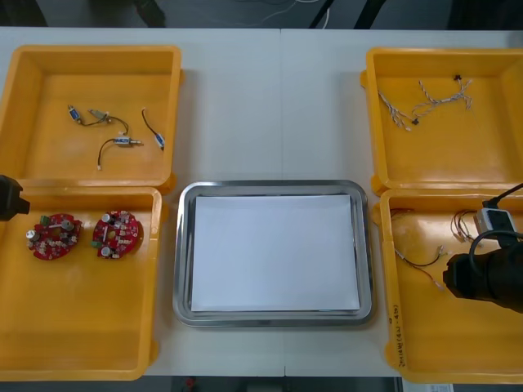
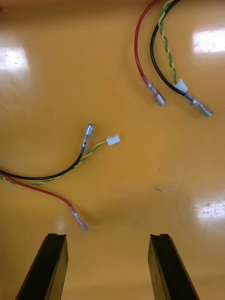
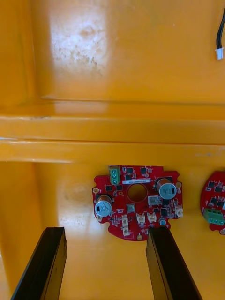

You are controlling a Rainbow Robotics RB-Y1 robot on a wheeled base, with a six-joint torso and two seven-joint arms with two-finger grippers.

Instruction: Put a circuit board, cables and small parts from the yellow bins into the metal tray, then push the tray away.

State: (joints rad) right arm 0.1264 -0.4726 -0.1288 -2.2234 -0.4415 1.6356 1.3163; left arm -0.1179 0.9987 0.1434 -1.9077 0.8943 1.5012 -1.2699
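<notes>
Tray (image 1: 184, 245), white inside, lies mid-surface toward the near edge in the front view, with boards (image 1: 55, 236) in the bin (image 1: 82, 359) at the near-left corner beside the left hand (image 1: 10, 198), and the right hand (image 1: 458, 276) over the near-right bin (image 1: 425, 359). In the right wrist view that hand (image 2: 108, 262) is spread open above a limp, light cable (image 2: 56, 176), probably best pinched mid-run rather than by its terminals. In the left wrist view the left hand (image 3: 108, 267), also open, is just short of a board (image 3: 137, 201); it looks stiff, light and fragile, so grip its bare rim.
</notes>
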